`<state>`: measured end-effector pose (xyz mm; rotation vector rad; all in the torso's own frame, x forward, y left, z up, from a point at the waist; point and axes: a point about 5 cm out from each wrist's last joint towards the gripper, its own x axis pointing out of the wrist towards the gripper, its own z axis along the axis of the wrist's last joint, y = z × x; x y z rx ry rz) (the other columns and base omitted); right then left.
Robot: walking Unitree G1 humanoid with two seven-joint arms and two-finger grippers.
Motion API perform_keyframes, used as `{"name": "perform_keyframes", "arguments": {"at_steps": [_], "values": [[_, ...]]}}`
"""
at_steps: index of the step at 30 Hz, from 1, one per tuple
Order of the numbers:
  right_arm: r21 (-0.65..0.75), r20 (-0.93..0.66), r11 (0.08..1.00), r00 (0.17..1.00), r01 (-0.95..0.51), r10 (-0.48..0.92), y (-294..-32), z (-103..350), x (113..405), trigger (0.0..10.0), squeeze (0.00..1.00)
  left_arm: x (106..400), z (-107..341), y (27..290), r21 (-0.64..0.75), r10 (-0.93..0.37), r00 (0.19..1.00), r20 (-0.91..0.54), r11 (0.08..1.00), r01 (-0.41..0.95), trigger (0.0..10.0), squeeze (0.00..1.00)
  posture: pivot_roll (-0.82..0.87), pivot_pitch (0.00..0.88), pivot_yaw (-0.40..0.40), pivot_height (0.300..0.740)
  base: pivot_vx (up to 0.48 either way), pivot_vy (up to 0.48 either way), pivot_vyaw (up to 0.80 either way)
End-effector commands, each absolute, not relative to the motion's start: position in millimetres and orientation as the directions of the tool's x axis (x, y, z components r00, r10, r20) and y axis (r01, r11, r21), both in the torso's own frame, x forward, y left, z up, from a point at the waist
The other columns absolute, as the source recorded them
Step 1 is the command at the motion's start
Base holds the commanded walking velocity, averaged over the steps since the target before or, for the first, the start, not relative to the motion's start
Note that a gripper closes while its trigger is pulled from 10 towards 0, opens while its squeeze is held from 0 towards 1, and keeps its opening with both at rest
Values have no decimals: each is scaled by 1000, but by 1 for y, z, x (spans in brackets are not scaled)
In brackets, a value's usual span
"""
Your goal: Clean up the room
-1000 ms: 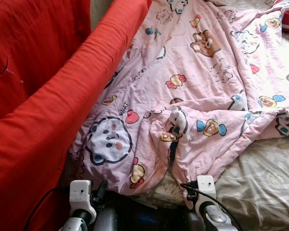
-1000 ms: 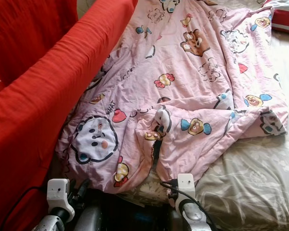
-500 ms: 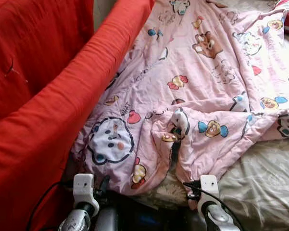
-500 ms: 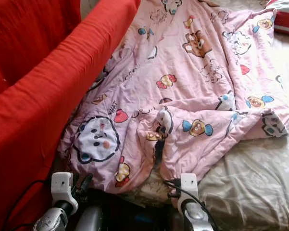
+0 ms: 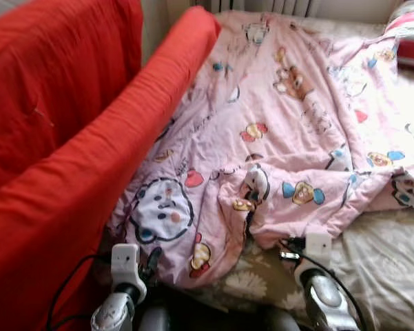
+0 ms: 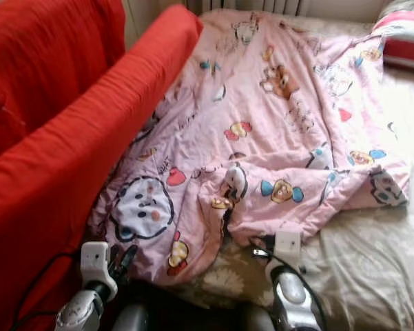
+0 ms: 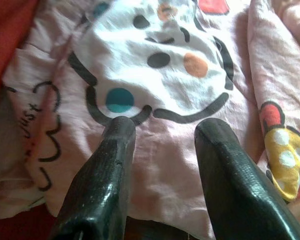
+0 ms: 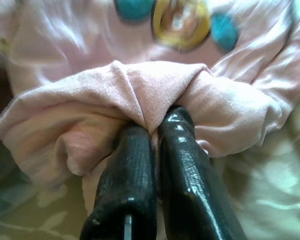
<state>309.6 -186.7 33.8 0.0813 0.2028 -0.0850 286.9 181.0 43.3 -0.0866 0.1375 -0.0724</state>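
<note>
The pink cartoon-print blanket is lying rumpled across the bed, its left side running along the red sofa back and its near edge bunching just in front of the robot. The right gripper is pinching a fold of that near hem, its fingers clenching together with cloth squeezed between them. The left gripper is hovering over the big white face printed on the near left corner, its fingers standing apart and grasping nothing.

Judging from this, the step in hand is taking hold of the near edge so the blanket can be spread or folded. To do it well, the left gripper is probably needing to reach down to the hem itself rather than the flat printed area, since loose cloth is slipping easily unless a real fold is being gathered, and both holds are wanting to be level before any pull
</note>
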Motion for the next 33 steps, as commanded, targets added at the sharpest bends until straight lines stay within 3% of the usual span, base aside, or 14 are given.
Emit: {"name": "perform_keyframes", "arguments": {"at_steps": [1, 2, 3, 4, 33], "values": [[77, -175, 993, 982, 84, -70, -186, 32, 302, 0, 0, 282, 35, 186, -96, -61, 985, -159, 994, 46, 10000, 0, -9, 152, 13, 628, 0, 0, 0], [59, -129, 996, 990, 62, -54, -182, 37, 300, 0, 0, 282, 34, 185, -97, -62, 985, -159, 994, 47, 10000, 0, -13, 154, 12, 628, 0, 0, 0], [60, -109, 997, 993, 52, -46, -180, 39, 299, 7725, 0, 281, 34, 185, -98, -62, 985, -160, 994, 46, 10000, 0, -17, 159, 10, 628, 0, 0, 0], [62, -98, 997, 994, 48, -42, -178, 41, 298, 10000, 0, 281, 33, 184, -100, -61, 985, -160, 994, 46, 10000, 0, -20, 162, 11, 628, 0, 0, 0], [102, -101, 992, 993, 70, -60, -175, 45, 292, 10000, 0, 280, 29, 183, -105, -53, 987, -152, 994, 38, 10000, 0, -11, 189, -3, 628, 0, 0, 0]]}}
